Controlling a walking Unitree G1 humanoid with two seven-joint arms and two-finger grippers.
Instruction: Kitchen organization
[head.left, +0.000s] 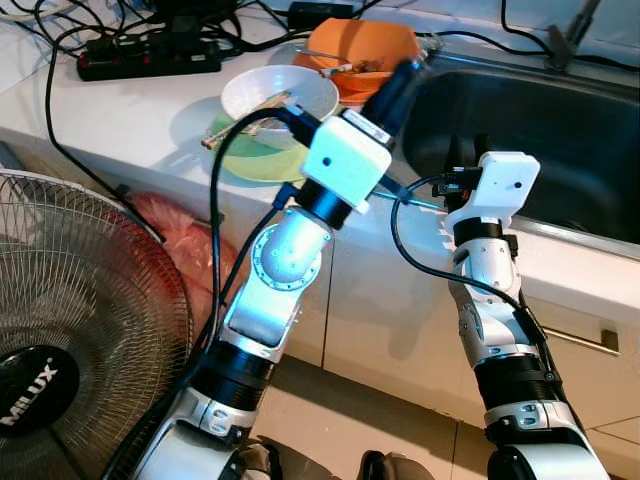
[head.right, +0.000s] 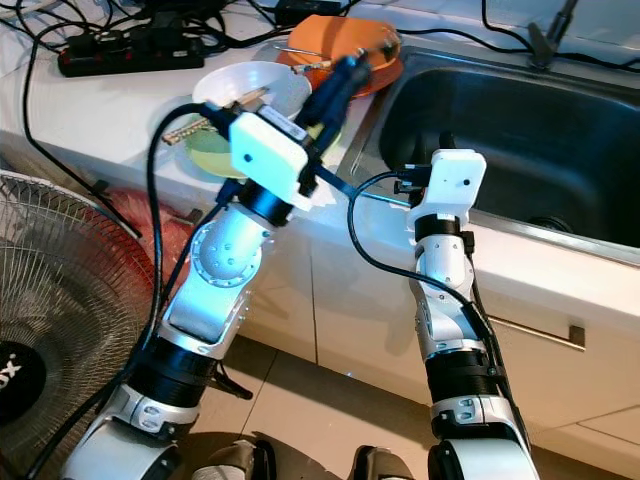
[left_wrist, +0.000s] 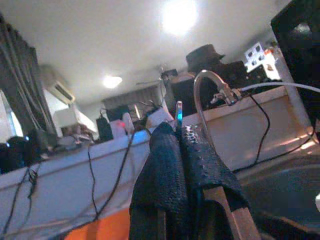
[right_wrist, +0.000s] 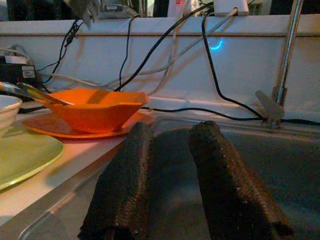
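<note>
I start from the sink (head.left: 560, 120), then the orange bowl (head.left: 362, 42) on its plate beside the basin's left rim. I'd bring the left gripper (head.left: 408, 72), fingers closed on a thin, shiny utensil, in slowly. My right gripper (right_wrist: 172, 175) hovers over the basin's front edge, fingers apart.

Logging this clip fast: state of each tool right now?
Left tool: closed, holding a thin, shiny utensil.
Right tool: open, empty, at the sink edge.

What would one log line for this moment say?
left gripper: shut, over sink edge by orange bowl | right gripper: open, at sink rim | white bowl: on counter
</note>
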